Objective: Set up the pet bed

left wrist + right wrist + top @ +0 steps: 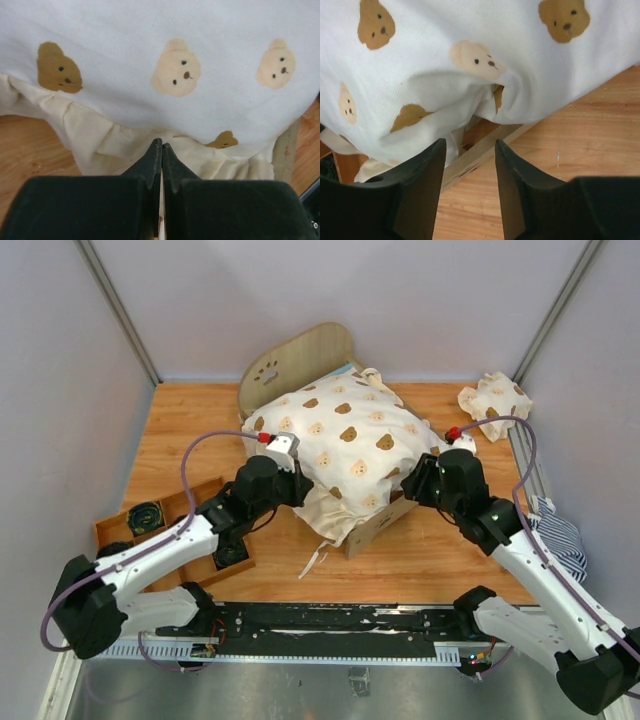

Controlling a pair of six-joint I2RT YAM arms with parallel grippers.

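Note:
The pet bed (300, 358) stands at the table's middle back, its arched plywood headboard with the paw cutout showing and its low footboard (385, 525) toward me. A cream bear-print cover (345, 445) lies draped over it, hiding the mattress. My left gripper (298, 483) is at the bed's left side. Its jaws are shut, tips (162, 145) against the cover's ruffle (100, 140); I cannot tell if cloth is pinched. My right gripper (418, 485) stands open at the bed's right front corner. In the right wrist view the gripper (470, 145) holds nothing, just short of the cover (470, 60) and wooden rail (480, 152).
A small bear-print pillow (495, 400) lies at the back right corner. A shallow wooden tray (150, 520) sits at the left under my left arm. Striped cloth (562, 540) hangs past the table's right edge. Grey walls close in the back and sides.

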